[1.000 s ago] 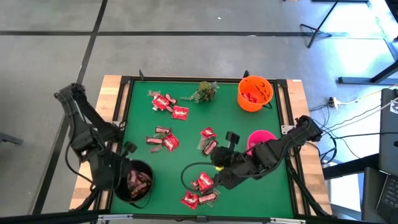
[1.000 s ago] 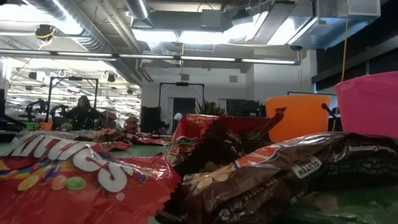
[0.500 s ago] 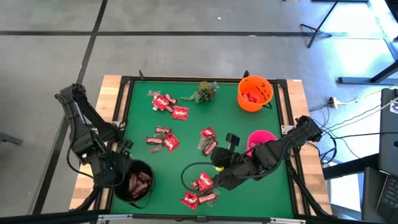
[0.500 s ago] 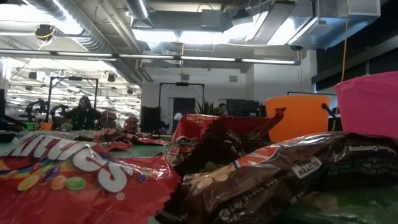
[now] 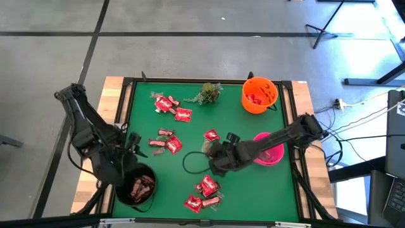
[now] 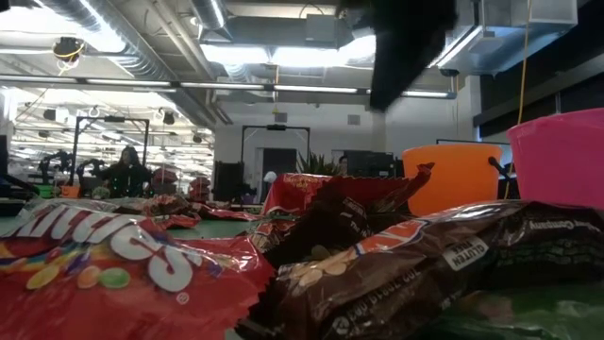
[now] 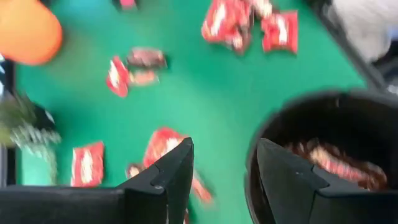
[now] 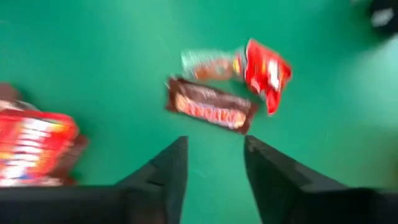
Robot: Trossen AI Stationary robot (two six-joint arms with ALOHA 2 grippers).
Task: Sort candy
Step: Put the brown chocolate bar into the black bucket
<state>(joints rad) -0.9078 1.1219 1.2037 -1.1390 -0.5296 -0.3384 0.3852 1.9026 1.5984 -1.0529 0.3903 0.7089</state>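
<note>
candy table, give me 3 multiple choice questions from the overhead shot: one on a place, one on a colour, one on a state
1. Where does the black bowl stand?
A. near-left corner, by the left tool
B. far-right corner
C. table centre

2. What colour is the bowl holding red candy at the far right?
A. blue
B. orange
C. white

3. How is the right tool?
A. shut on a bar
B. open, empty
C. inside the pink bowl

Answers: 1 A, it sits below the left arm; 2 B, the orange bowl shows red packets; 3 B, its fingers stand apart above the dark brown bar.
</note>
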